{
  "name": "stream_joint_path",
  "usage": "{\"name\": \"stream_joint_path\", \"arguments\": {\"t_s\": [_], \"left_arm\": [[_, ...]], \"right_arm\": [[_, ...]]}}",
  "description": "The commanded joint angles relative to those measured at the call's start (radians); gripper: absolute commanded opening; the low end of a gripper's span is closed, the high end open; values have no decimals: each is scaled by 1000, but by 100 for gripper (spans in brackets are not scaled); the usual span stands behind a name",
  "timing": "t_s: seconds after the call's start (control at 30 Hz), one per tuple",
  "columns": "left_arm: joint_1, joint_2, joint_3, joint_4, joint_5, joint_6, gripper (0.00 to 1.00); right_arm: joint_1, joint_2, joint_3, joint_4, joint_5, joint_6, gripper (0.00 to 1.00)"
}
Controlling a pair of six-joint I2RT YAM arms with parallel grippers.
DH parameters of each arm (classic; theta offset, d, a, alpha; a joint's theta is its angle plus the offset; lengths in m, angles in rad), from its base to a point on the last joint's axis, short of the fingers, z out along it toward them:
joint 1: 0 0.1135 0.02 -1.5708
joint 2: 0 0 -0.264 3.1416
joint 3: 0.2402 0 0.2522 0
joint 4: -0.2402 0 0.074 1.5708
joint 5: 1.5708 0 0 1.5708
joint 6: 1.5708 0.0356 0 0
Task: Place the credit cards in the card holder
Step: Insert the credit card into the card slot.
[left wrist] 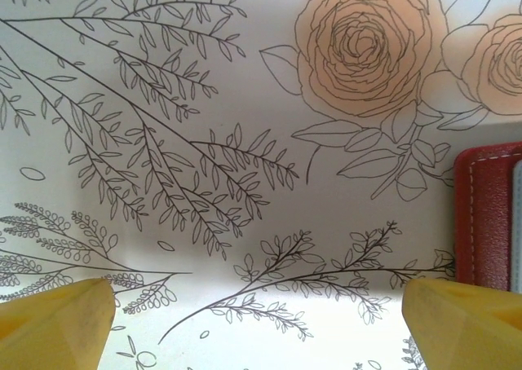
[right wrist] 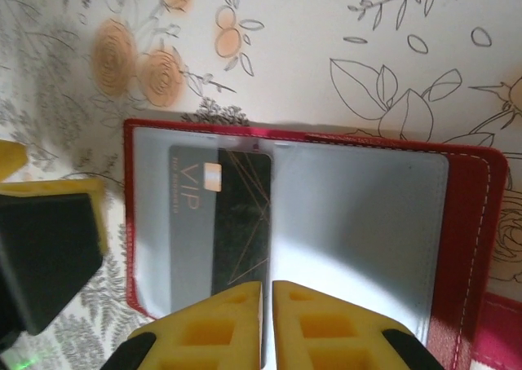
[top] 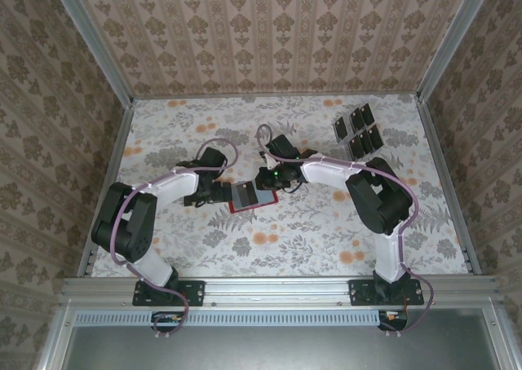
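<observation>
Our right gripper (right wrist: pixel 267 321), clenched, meets a credit card (right wrist: pixel 220 223) half-sleeved in the card holder (right wrist: pixel 465 223); next we must push it home. Our left gripper (left wrist: pixel 261 321) gapes alongside.

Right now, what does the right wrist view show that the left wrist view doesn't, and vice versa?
Right wrist: the card holder lying open, a black credit card partly in its clear pocket, and the right gripper pinched shut at its edge. Left wrist: the left gripper spread open over bare tablecloth. Both: the card holder's red border and the floral tablecloth.
</observation>
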Motion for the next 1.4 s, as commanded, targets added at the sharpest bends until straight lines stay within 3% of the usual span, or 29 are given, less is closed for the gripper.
{"name": "stream_joint_path", "arguments": {"t_s": [0.0, 1.07, 1.37], "left_arm": [[2, -6, -15, -20, -21, -14, 100], [-36, 51, -12, 32, 2, -16, 100], [-12, -21, 14, -14, -11, 2, 100]], "right_arm": [[13, 44, 38, -59, 29, -17, 13], [90, 126, 136, -39, -29, 26, 12], [51, 48, 59, 4, 8, 25, 13]]}}
